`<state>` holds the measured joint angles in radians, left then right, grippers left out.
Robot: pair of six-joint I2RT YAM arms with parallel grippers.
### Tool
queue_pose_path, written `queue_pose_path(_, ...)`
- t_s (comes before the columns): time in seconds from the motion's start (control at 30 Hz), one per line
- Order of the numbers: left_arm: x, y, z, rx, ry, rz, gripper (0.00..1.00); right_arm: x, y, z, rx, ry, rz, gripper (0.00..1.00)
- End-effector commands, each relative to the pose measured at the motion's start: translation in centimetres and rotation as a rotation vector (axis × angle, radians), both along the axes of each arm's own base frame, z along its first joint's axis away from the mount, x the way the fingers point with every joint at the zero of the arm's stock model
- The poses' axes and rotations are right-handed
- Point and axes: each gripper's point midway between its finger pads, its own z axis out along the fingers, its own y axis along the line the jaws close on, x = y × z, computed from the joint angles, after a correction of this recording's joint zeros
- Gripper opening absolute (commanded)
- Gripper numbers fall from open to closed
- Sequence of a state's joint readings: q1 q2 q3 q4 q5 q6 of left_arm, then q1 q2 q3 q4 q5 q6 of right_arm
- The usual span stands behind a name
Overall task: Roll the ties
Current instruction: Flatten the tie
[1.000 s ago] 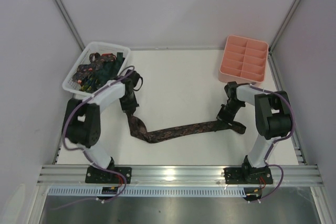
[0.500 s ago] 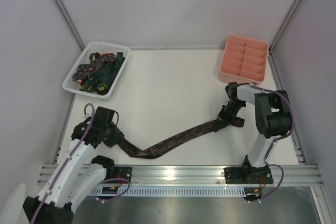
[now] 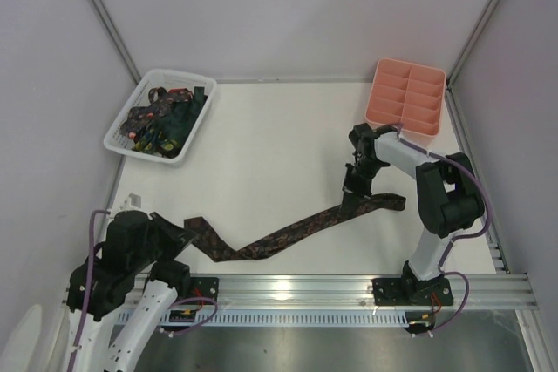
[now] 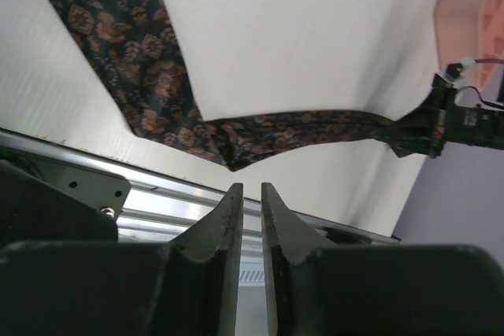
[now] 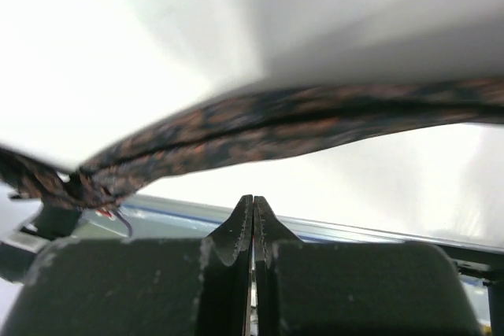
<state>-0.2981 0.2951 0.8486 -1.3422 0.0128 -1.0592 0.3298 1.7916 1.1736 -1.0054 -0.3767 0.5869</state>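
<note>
One brown patterned tie [image 3: 288,237] lies stretched across the near part of the table, its wide pointed end [image 4: 118,53] at the left. My left gripper [image 3: 179,237] hangs back at the near left corner, just short of that end. Its jaws [image 4: 248,188] stand a narrow gap apart with nothing between them. My right gripper [image 3: 351,193] is shut and empty, tips down beside the tie's narrow part [image 5: 276,127], which runs past its fingertips [image 5: 253,198]. Several more dark ties [image 3: 161,119] lie heaped in the basket.
The white lattice basket [image 3: 118,141] stands at the back left. A pink compartment tray [image 3: 375,124] sits at the back right, just behind the right arm. The aluminium rail [image 3: 296,285] runs along the near edge, close to the tie.
My left arm swung from near the basket to the near left corner, dragging the tie's wide end forward, then let it go. My right gripper shifted left along the tie.
</note>
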Motion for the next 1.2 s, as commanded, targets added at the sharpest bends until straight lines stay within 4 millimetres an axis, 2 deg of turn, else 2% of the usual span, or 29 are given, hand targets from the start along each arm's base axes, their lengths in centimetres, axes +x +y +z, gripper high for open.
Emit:
queue_pose_path(0.0, -0.3, -0.9, 1.1, -0.031, 0.007, -0.049, 0.19, -0.1, 1.6, 1.6, 0.035, -0.039, 0.098, 0.00)
queue_pose_path(0.07, 1.7, -1.9, 1.0, -0.026, 0.024, -0.084, 0.21, -0.6, 1.7, 0.6, 0.018, -0.007, 0.097, 0.00)
queue_pose_path(0.13, 2.9, -3.0, 0.7, -0.039, 0.053, -0.128, 0.21, -0.2, 1.6, -0.4, 0.004, -0.011, 0.072, 0.00)
queue_pose_path(0.2, 5.0, -3.5, 0.7, -0.018, 0.052, -0.148, 0.21, 0.4, 0.8, -1.6, -0.029, -0.026, 0.041, 0.00)
queue_pose_path(0.27, 7.0, -4.0, 1.6, -0.004, 0.012, -0.167, 0.21, 1.6, 0.2, -3.2, -0.035, -0.027, -0.020, 0.00)
queue_pose_path(0.37, 8.6, -4.6, 3.1, 0.004, -0.022, -0.197, 0.21, 2.9, -1.4, -5.4, -0.085, -0.015, -0.109, 0.00)
queue_pose_path(0.43, 9.6, -5.0, 3.1, 0.025, -0.016, -0.231, 0.21, 3.9, -4.0, -6.3, -0.139, -0.022, -0.196, 0.00)
queue_pose_path(0.47, 10.1, -5.2, 3.7, 0.030, -0.029, -0.243, 0.21, 3.9, -5.0, -6.6, -0.162, -0.015, -0.228, 0.00)
queue_pose_path(0.5, 10.6, -5.4, 3.3, 0.041, -0.005, -0.258, 0.21, 4.0, -7.3, -6.9, -0.206, 0.001, -0.293, 0.00)
queue_pose_path(0.57, 11.4, -5.9, 3.8, 0.051, -0.028, -0.309, 0.21, 3.6, -9.7, -7.0, -0.250, 0.030, -0.374, 0.00)
queue_pose_path(0.6, 12.1, -6.3, 3.2, 0.057, -0.001, -0.330, 0.21, 2.9, -11.6, -7.2, -0.277, 0.061, -0.419, 0.00)
queue_pose_path(0.63, 12.7, -6.8, 3.4, 0.059, -0.014, -0.360, 0.22, 2.6, -12.6, -7.2, -0.288, 0.074, -0.441, 0.00)
queue_pose_path(0.67, 13.3, -7.4, 3.7, 0.053, -0.022, -0.387, 0.24, 2.2, -13.3, -6.9, -0.300, 0.073, -0.442, 0.00)
queue_pose_path(0.7, 13.9, -7.8, 3.7, 0.060, -0.023, -0.406, 0.29, 1.5, -14.3, -6.8, -0.342, 0.089, -0.446, 0.00)
queue_pose_path(0.73, 14.7, -8.4, 2.3, 0.081, 0.025, -0.441, 0.31, 0.8, -15.1, -6.7, -0.354, 0.104, -0.468, 0.00)
queue_pose_path(0.77, 15.4, -8.9, 2.4, 0.090, 0.032, -0.457, 0.32, 0.2, -15.5, -6.7, -0.361, 0.110, -0.472, 0.00)
queue_pose_path(0.8, 15.9, -9.3, 1.9, 0.098, 0.061, -0.474, 0.34, 0.3, -15.6, -6.2, -0.351, 0.089, -0.488, 0.00)
queue_pose_path(0.83, 16.1, -9.9, -0.4, 0.122, 0.173, -0.510, 0.35, -0.3, -15.7, -6.2, -0.342, 0.097, -0.496, 0.00)
queue_pose_path(0.87, 17.1, -10.2, 0.1, 0.155, 0.170, -0.511, 0.39, -0.2, -15.5, -6.0, -0.324, 0.094, -0.497, 0.00)
queue_pose_path(0.9, 17.4, -10.6, -0.4, 0.182, 0.201, -0.524, 0.45, -0.2, -15.3, -5.4, -0.309, 0.081, -0.480, 0.00)
queue_pose_path(0.93, 17.1, -11.5, -0.8, 0.208, 0.228, -0.561, 0.47, 0.1, -15.0, -5.0, -0.283, 0.064, -0.468, 0.00)
queue_pose_path(0.97, 17.7, -12.4, -1.5, 0.216, 0.258, -0.577, 0.54, 1.3, -13.7, -4.1, -0.201, 0.024, -0.454, 0.00)
queue_pose_path(1.03, 17.2, -13.7, -2.7, 0.203, 0.308, -0.597, 0.55, 2.5, -12.5, -2.4, -0.141, -0.049, -0.389, 0.00)
queue_pose_path(1.07, 17.0, -13.8, -4.2, 0.213, 0.364, -0.592, 0.56, 4.1, -11.3, -0.9, -0.104, -0.104, -0.342, 0.00)
queue_pose_path(1.13, 16.7, -13.4, -5.7, 0.247, 0.419, -0.565, 0.56, 4.6, -10.1, 0.5, -0.079, -0.130, -0.260, 0.00)
queue_pose_path(1.17, 16.5, -13.3, -6.7, 0.254, 0.457, -0.560, 0.56, 5.0, -8.1, 1.8, -0.060, -0.161, -0.184, 0.01)
